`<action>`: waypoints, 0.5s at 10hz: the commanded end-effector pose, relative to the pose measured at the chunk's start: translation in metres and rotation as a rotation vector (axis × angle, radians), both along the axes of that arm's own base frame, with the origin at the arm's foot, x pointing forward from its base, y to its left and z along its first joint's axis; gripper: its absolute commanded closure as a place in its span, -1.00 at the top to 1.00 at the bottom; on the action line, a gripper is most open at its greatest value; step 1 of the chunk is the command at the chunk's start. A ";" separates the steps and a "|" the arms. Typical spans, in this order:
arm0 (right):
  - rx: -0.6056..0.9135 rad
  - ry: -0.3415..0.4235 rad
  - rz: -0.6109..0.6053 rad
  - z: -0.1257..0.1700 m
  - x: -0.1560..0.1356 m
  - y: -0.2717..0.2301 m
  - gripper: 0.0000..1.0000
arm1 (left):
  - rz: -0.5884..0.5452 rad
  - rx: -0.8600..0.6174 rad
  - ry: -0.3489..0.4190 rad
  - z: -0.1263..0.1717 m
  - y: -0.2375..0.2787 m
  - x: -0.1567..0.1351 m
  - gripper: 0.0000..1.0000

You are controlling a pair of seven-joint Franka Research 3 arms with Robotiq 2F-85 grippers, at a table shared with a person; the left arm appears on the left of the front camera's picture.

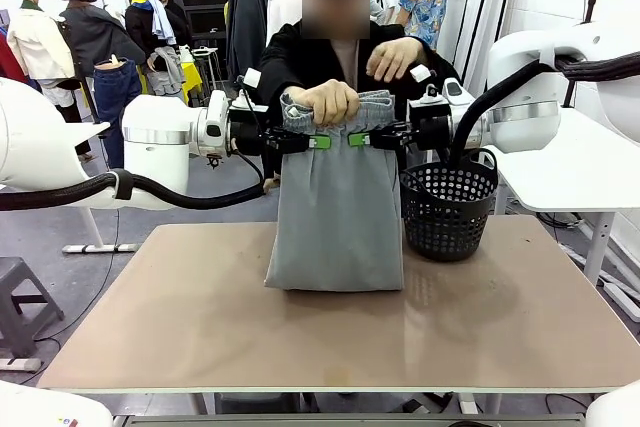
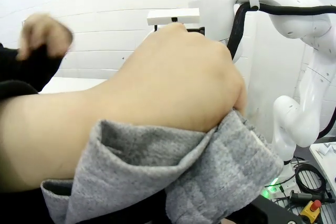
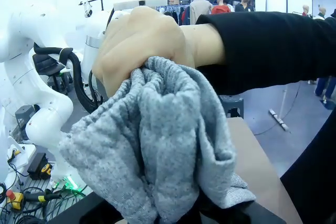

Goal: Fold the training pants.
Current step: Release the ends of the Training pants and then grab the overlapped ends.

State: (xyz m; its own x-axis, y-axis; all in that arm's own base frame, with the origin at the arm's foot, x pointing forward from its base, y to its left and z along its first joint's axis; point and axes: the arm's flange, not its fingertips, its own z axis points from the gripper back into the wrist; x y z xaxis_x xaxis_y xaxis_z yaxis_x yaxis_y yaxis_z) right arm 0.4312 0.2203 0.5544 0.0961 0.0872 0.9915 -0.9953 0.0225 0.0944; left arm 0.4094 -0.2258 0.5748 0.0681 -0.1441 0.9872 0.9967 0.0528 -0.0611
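Grey workshop floor and clothes racks lie behind a tan desk (image 1: 200,317). Over its far middle the pants (image 1: 338,212) hang upright as one narrow, light grey panel, plain and soft, with the gathered waistband bunched at the top. The straight lower end rests on the desk.

The left end effector (image 1: 318,141) is clamped on the waistband's left edge and the right end effector (image 1: 358,138) on its right edge, green pads facing each other. Between them a person's hand (image 1: 324,101) grips the top of the waistband from above; the other hand (image 1: 395,57) is raised just behind.

Both wrist views show the knit fabric (image 2: 210,182) (image 3: 152,150) crumpled into thick folds under that hand (image 2: 173,82) (image 3: 139,43). A black basket (image 1: 448,209) stands just beside the pants, on the right.
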 end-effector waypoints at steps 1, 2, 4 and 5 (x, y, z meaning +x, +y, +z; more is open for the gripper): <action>0.000 -0.003 0.000 0.002 -0.001 0.000 -1.00 | 0.001 -0.012 0.007 -0.001 -0.001 -0.002 -1.00; 0.000 -0.003 0.000 0.002 -0.001 0.000 -1.00 | 0.001 -0.012 0.007 -0.001 -0.001 -0.002 -1.00; 0.000 -0.003 0.000 0.002 -0.001 0.000 -1.00 | 0.001 -0.012 0.007 -0.001 -0.001 -0.002 -1.00; 0.000 -0.003 0.000 0.002 -0.001 0.000 -1.00 | 0.001 -0.012 0.007 -0.001 -0.001 -0.002 -1.00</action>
State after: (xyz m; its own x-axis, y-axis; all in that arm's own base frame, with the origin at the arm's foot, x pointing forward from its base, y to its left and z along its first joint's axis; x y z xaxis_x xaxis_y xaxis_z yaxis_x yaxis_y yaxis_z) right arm 0.4312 0.2203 0.5544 0.0960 0.0872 0.9916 -0.9953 0.0225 0.0944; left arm 0.4094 -0.2256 0.5744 0.0689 -0.1442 0.9871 0.9967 0.0532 -0.0618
